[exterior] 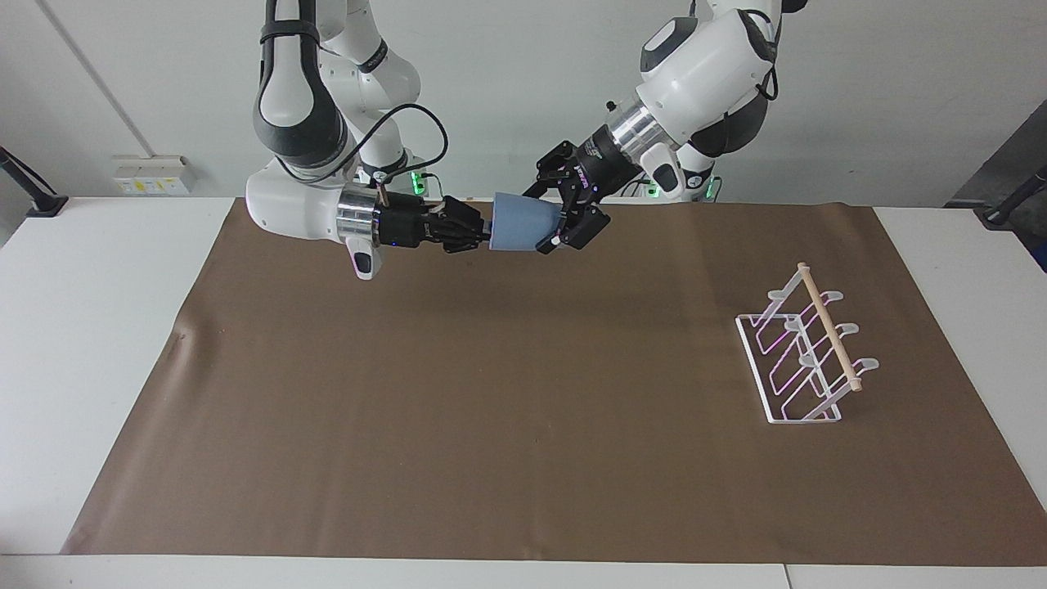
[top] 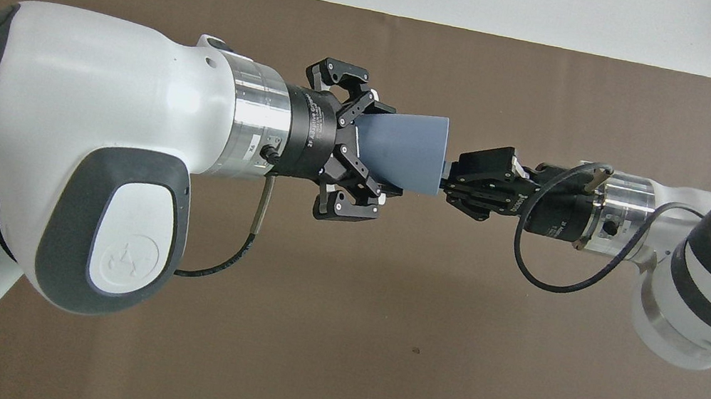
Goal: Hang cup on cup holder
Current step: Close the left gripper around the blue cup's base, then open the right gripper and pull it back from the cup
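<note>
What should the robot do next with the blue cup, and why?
Probably the left gripper should clamp firmly on the cup before the right gripper lets go. Both are at the cup in the air, the right shut on its rim.
</note>
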{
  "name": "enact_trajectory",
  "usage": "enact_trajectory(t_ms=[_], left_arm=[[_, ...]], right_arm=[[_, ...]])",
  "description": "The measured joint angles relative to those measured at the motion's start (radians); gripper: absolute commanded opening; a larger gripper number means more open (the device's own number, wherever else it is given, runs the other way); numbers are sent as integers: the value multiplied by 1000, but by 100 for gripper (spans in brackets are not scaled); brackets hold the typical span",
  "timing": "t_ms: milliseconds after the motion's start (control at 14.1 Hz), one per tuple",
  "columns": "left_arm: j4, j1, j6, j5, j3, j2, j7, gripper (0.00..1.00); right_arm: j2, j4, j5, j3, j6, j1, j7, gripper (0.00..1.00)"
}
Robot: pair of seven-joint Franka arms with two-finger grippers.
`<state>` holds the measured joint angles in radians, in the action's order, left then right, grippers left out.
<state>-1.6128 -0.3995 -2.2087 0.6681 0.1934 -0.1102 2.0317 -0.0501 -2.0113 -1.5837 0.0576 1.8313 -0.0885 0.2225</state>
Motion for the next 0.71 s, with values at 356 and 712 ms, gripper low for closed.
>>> enact_trajectory(t_ms=[356,712], left_arm=[[0,0,1,0,0,0,-1,0],[0,0,2,-38,-1,0,1,0]], right_arm=[[0,0,0,0,0,0,-12,17],[1,0,0,0,0,-1,-57,56]])
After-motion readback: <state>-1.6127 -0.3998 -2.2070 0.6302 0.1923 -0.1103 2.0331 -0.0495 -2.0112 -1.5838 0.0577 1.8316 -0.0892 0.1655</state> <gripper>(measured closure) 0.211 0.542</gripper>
